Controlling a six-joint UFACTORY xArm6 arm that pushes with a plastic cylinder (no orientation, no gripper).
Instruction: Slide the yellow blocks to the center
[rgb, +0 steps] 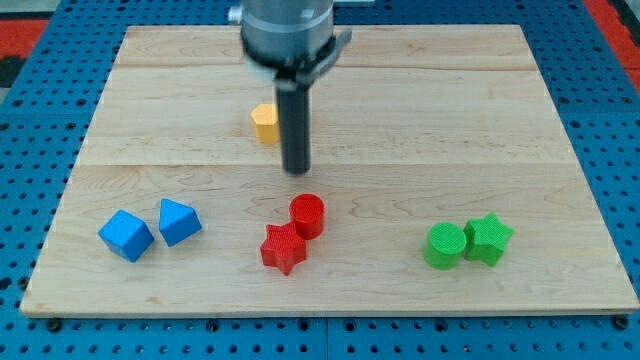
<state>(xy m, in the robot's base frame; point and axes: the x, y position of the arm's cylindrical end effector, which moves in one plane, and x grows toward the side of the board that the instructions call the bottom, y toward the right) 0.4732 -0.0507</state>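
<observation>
One yellow block (264, 123) lies on the wooden board (480, 120), a little above and left of the board's middle; the rod covers its right side, so its shape is unclear. No second yellow block shows. My tip (296, 169) stands just below and to the right of the yellow block, close to it; I cannot tell if they touch.
Two blue blocks (126, 235) (179, 221) lie at the lower left. A red cylinder (307, 214) and a red star (283, 248) lie below my tip. A green cylinder (444, 245) and a green star (488, 238) lie at the lower right.
</observation>
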